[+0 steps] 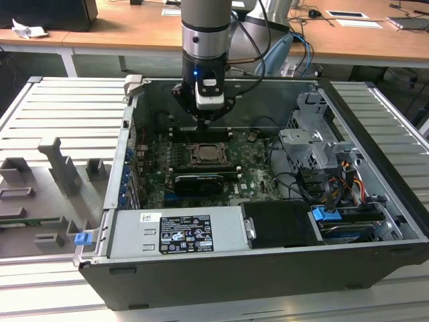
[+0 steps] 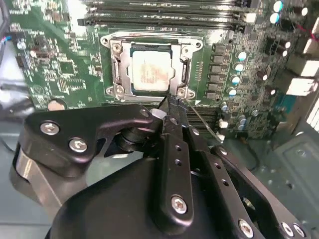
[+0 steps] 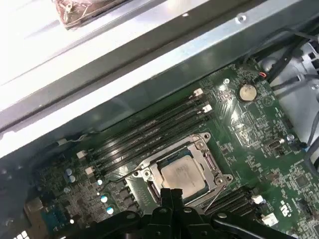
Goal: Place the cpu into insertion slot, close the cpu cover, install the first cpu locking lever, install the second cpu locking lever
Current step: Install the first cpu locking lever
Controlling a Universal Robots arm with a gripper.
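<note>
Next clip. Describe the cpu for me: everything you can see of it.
The cpu is a small, flat, square chip with a tan-silver, metallic-looking face. It lies flat and face up in the insertion slot. The silver cpu cover frames it, and the cover's cut-out leaves the face bare. The gripper is at one edge of the socket, off the chip's face.
</note>
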